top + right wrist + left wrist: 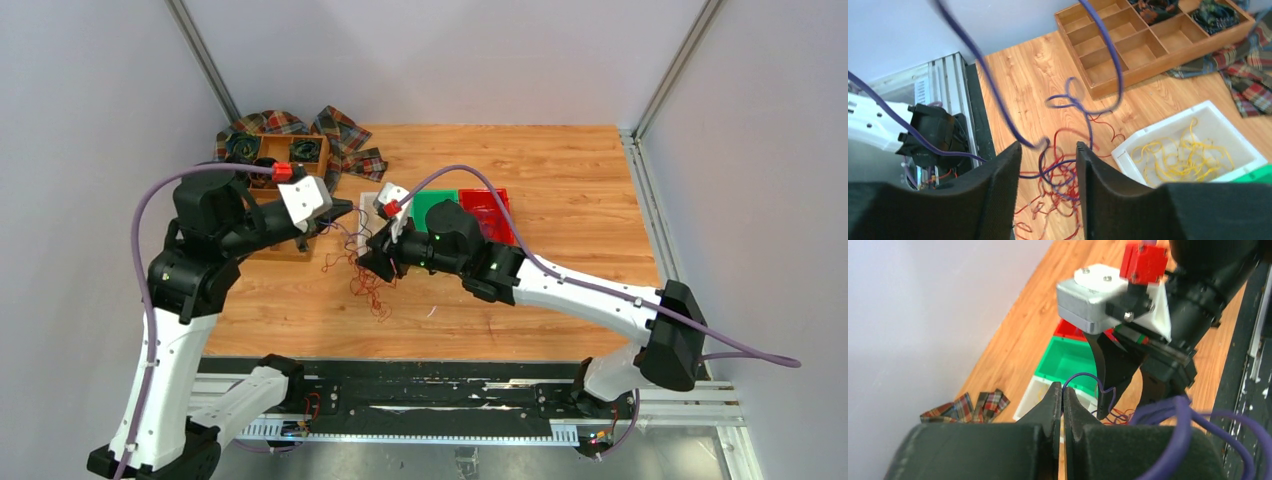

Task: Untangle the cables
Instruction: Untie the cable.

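Note:
The cables (366, 283) are a loose clump of dark red and purple wires on the wood table, just in front of the white tray. My left gripper (347, 209) is shut on a purple wire (1083, 375) and holds it up, so the wire arcs from the jaws (1063, 388) down to the clump. My right gripper (373, 262) is open and hangs right over the clump (1073, 176), with red and purple loops showing between its fingers (1048, 146). Yellow wires (1182, 152) lie in the white tray (1215, 116).
A green bin (433, 207) and a red bin (487, 210) stand beside the white tray (366, 205). A wooden divider box (1148, 42) with black coiled rolls sits on plaid cloth (340, 130) at the back left. The lilac hoses (470, 172) arc over both arms.

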Robot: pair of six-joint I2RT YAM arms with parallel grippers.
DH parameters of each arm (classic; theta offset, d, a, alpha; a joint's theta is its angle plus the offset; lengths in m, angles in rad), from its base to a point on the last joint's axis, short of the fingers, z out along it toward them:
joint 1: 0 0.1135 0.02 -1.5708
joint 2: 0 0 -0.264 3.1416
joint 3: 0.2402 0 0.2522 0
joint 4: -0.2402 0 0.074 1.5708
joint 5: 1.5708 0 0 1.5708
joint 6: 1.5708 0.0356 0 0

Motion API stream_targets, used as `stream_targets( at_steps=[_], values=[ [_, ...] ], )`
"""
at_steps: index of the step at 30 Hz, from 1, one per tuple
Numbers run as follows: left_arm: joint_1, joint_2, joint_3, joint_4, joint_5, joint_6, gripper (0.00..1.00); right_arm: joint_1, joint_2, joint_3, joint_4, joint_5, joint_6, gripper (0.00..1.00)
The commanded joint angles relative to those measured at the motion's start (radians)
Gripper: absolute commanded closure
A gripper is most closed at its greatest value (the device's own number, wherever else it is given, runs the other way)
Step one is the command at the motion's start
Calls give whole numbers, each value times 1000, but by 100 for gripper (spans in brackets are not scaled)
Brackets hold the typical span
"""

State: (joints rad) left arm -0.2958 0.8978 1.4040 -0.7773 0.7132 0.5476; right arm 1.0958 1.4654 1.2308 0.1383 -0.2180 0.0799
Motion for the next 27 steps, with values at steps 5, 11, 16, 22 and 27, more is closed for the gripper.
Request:
stream_targets(
  at_steps=[5,11,16,22,27],
  values=[
    [1,30,160,38,-38,-182,99,22,-104,-129,241,169,69,43],
    [1,49,224,39,-9,-251,100,22,-66,-121,284,164,70,47],
    [1,63,277,39,-12,-286,100,23,-40,-125,327,170,81,56],
    [1,100,371,39,7,-374,99,22,8,-170,387,164,127,61],
    [2,128,444,39,11,-421,99,24,42,-240,471,158,192,62]
  ],
)
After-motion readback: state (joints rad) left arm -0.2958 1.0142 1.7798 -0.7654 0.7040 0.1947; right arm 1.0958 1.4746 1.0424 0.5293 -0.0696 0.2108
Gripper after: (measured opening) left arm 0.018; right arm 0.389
